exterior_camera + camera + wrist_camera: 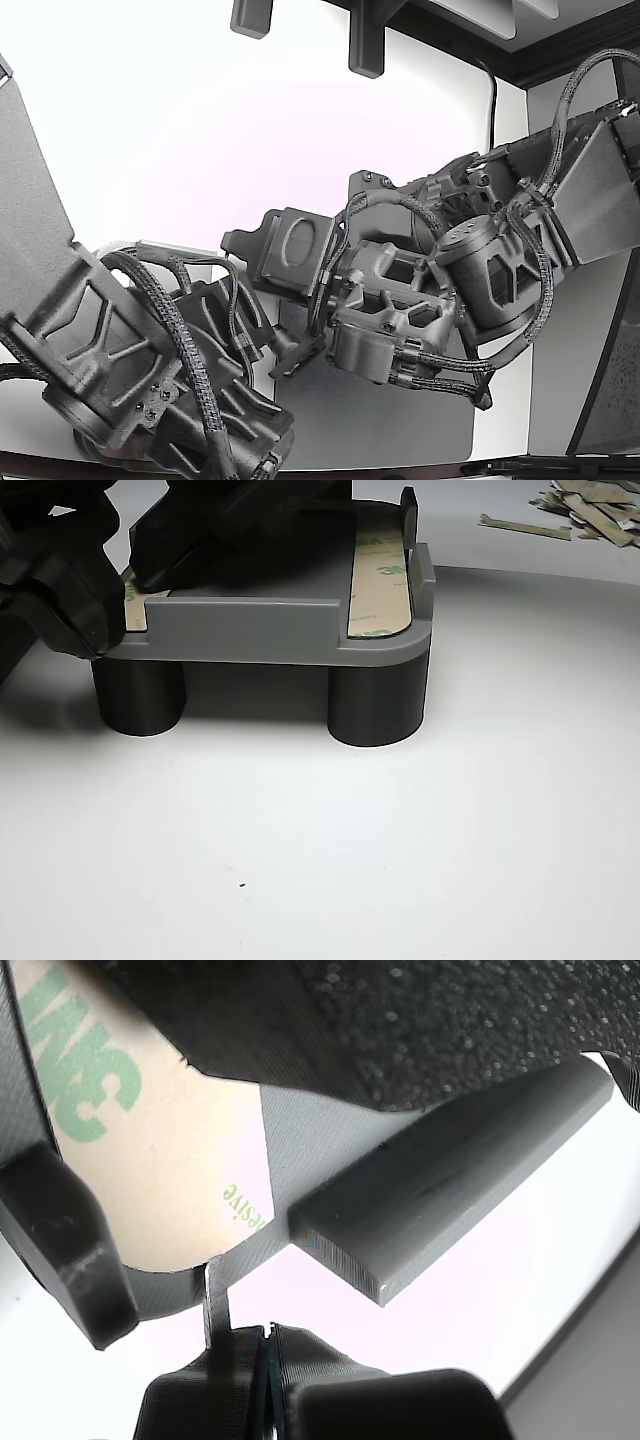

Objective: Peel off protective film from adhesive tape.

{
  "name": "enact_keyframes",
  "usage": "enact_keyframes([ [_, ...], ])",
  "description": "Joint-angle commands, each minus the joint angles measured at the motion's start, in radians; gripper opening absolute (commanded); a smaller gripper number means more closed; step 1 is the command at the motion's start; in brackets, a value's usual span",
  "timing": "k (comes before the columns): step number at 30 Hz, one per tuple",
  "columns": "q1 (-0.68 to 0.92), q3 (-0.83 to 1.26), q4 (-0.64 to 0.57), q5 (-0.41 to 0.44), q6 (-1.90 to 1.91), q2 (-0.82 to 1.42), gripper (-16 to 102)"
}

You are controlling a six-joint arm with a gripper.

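White table (400,860) bears grey fixture (270,630), film scraps (580,505).

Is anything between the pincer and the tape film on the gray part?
Nothing visible. In the wrist view the pincer sits at the edge of the film on the part, with no object between them.

Green 3M print on the tape liners

In the wrist view, the tan protective film (150,1150) bears large green "3M" lettering toward 11 o'clock, cut off by the frame edge, and small green letters ending in "esive" near 5 o'clock of the film. In the other view, the film strip (380,580) on the grey fixture (260,630) shows a faint green "3M" logo.
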Motion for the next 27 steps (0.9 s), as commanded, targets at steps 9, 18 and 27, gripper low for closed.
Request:
enact_keyframes([
  [9, -0.008, -0.034, -0.003, 0.002, 0.008, 0.014, -11],
  [18, -0.002, -0.035, -0.002, 0.002, 0.015, 0.015, -11],
  [27, 0.0, -0.032, 0.0, 0.018, -0.018, 0.015, -11],
])
